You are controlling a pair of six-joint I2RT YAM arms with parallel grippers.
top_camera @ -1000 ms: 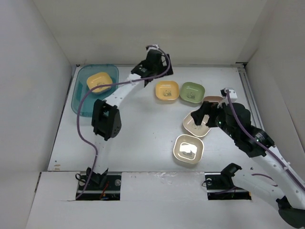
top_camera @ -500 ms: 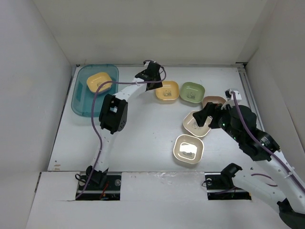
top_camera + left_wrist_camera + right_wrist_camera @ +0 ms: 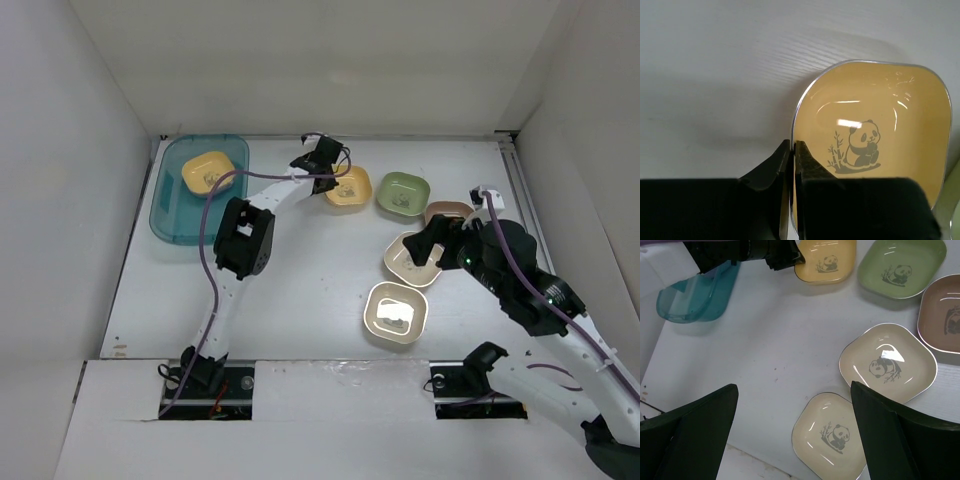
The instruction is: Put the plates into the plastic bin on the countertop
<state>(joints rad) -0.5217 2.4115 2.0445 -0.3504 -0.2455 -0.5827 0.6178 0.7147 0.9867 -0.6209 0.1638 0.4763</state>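
My left gripper (image 3: pixel 791 146) is shut on the left rim of a yellow plate (image 3: pixel 875 125), one finger inside and one outside. From above, the left gripper (image 3: pixel 328 182) sits at the left edge of that yellow plate (image 3: pixel 352 190) on the countertop (image 3: pixel 300 290). The teal plastic bin (image 3: pixel 178 212) at the back left holds another yellow plate (image 3: pixel 208 170). My right gripper (image 3: pixel 794 386) hangs open and empty over two beige plates (image 3: pixel 887 362) (image 3: pixel 832 427). A green plate (image 3: pixel 403 193) and a brown plate (image 3: pixel 447 210) lie to the right.
White walls close in the countertop on three sides. A metal rail (image 3: pixel 520 190) runs along the right edge. The left arm's cable (image 3: pixel 205 215) loops beside the bin. The two arm bases stand at the near edge.
My left gripper has come down and slightly left from above the yellow plate to its left rim and shut on it. The right arm has barely moved.
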